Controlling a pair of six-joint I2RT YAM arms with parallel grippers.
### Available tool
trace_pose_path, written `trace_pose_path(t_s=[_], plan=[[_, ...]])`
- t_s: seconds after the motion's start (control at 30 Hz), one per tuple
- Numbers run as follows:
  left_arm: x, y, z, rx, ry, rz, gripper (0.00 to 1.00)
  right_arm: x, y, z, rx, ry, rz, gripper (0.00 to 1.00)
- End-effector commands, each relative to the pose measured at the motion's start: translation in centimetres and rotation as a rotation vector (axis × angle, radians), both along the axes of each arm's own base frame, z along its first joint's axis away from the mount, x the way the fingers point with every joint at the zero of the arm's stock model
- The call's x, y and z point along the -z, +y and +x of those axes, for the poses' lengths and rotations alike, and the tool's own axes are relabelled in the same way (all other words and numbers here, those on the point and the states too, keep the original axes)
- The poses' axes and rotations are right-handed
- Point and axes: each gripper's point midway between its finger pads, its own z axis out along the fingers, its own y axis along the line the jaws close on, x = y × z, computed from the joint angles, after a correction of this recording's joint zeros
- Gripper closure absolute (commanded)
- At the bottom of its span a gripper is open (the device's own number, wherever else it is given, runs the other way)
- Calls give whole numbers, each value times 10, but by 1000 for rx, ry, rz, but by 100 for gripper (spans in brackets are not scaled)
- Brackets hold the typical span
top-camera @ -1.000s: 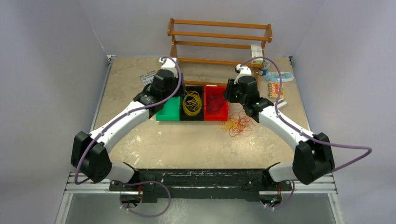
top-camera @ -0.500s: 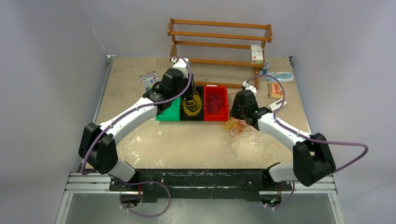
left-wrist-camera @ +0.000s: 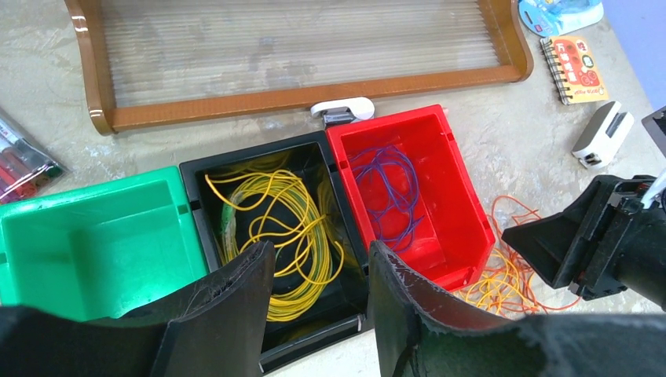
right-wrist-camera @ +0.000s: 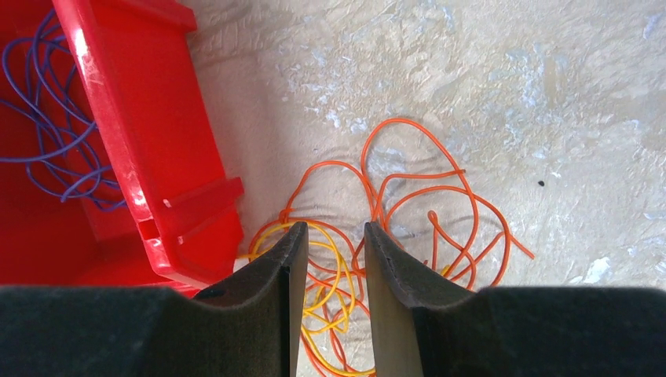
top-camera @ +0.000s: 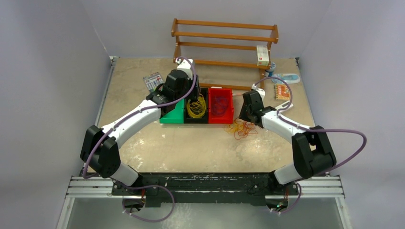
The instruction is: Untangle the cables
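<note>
While left jaws and right jaws hang part-open, empty, the right may pinch orange and yellow cables [right-wrist-camera: 440, 228] together, lower centre.

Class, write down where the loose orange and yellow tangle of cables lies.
In the top view the orange and yellow tangle lies on the table, right of centre, beside the red bin's near right corner, below the right hand.

Wooden rack [left-wrist-camera: 236, 102] stands behind the red bin [left-wrist-camera: 463, 204].
</note>
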Motion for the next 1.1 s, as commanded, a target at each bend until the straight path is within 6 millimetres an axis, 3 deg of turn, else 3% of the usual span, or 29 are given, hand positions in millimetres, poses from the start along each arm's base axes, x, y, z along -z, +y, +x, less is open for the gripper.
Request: trace_pose_path(t_s=[0.0,0.4,1.07], plan=[[-31,-2,3,14,-82,-52,53,-15,-1,20,40,-54,0,65],[-34,0,0,12,-89,-56,53,-15,-9,13,67,-39,-18,63],[-32,1,0,6,-88,-58,53,10,-6,14,66,18,-20,64]])
